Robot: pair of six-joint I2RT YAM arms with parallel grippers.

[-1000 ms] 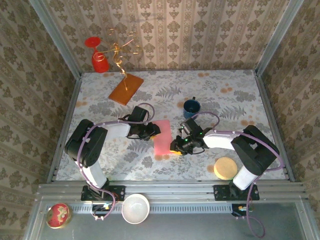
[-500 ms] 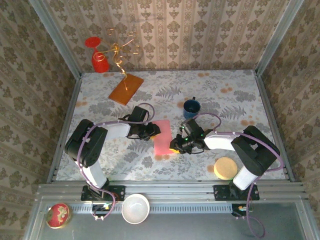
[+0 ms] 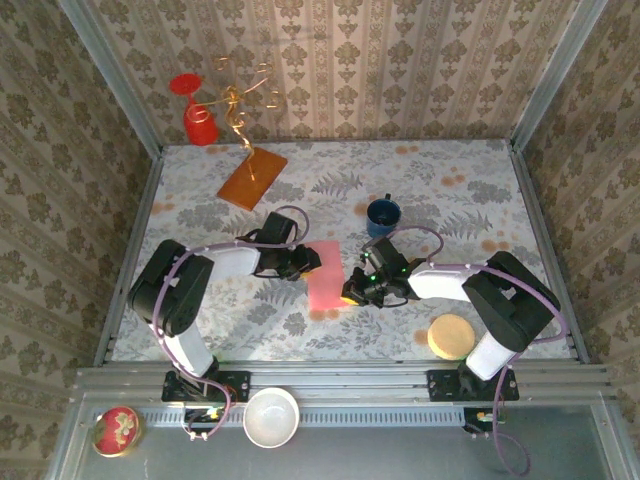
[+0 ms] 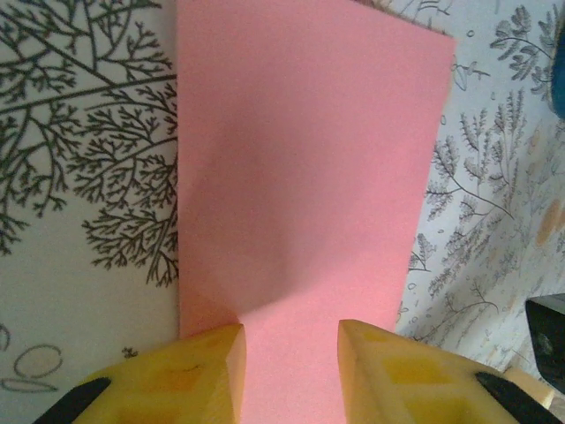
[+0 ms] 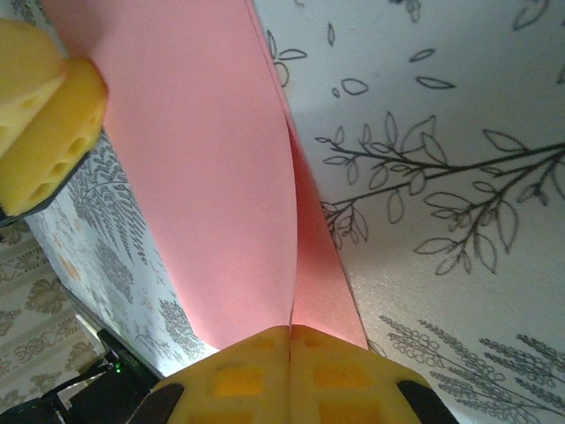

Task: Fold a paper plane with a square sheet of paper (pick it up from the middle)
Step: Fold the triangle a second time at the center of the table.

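The right hand (image 5: 290,340) is clamped shut on the right edge of the sheet of paper (image 5: 212,177). Only the upper of two pink layers rises to its pads, so the sheet is already folded in half, and folding over its top layer looks to be the step in hand. Opposite, the left hand (image 4: 291,353) stands with its fingers apart, set low over the sheet's other side where it lies flat on the table (image 3: 450,190). Next, I judge, the held top layer must be folded over toward the left and creased without dragging the paper from under the left hand. Just beyond, a blue cup (image 3: 382,213) stands near the right arm's sweep. The orange board (image 3: 252,177) and red goblet (image 3: 198,120) lie well clear.
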